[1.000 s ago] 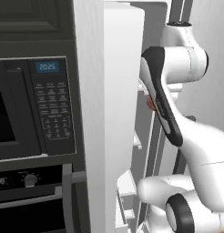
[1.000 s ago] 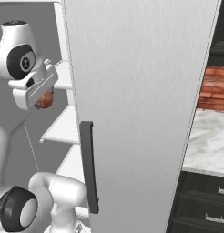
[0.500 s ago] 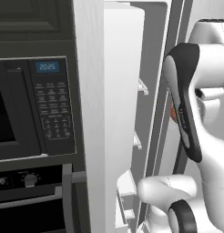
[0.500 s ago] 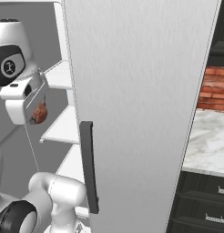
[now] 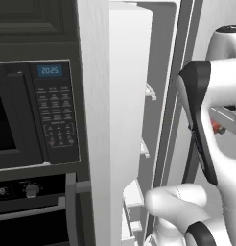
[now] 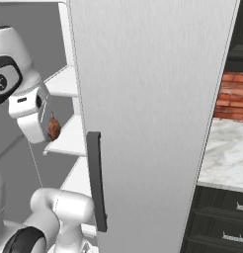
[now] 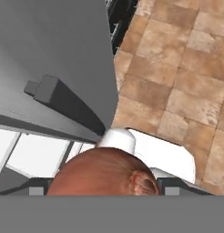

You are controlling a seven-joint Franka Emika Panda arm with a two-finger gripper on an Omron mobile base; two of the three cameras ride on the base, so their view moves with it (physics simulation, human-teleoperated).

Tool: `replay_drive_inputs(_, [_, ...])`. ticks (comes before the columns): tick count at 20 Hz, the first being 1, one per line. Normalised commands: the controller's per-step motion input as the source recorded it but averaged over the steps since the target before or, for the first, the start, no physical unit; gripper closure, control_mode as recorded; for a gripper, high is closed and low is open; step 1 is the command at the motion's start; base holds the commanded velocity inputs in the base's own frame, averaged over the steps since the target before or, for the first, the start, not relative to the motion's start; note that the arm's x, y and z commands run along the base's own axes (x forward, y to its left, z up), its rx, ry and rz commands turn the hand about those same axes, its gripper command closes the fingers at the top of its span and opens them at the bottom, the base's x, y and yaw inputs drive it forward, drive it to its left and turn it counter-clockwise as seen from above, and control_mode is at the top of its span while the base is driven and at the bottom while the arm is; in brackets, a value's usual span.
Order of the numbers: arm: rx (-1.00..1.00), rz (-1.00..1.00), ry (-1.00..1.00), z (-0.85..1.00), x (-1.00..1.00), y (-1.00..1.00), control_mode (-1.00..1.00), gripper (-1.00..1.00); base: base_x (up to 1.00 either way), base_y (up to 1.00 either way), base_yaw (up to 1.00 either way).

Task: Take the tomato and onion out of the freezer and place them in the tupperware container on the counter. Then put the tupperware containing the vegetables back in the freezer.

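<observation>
The gripper (image 6: 50,129) hangs just left of the freezer (image 6: 153,99) door's outer face, its jaws set wide around the onion (image 6: 54,129) — an orange-brown ball held in front of the white shelves (image 6: 69,141), clear of them. In the hand view the onion (image 7: 104,173) bulks between the fingertips, above tan floor tiles (image 7: 177,86). The door's dark handle (image 6: 96,180) stands right of the gripper. Further right, past the door's edge, lies the marble desk (image 6: 224,153) under red brick (image 6: 234,96).
</observation>
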Motion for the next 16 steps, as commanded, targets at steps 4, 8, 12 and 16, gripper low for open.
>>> replay_drive_inputs(4, [0.0,0.44,0.04,-0.22,-0.4,-0.39,-1.0,1.0,0.0,0.0,0.0])
replay_drive_inputs(8, [0.0,0.48,0.07,-0.13,-0.19,-0.43,-1.0,1.0,0.0,0.0,0.0])
replay_drive_inputs(12, [0.0,0.53,0.02,-0.04,-0.01,-0.36,-1.0,1.0,0.0,0.0,0.0])
replay_drive_inputs(16, [0.0,0.49,0.0,-0.05,-0.04,-0.22,-1.0,1.0,0.0,0.0,0.0])
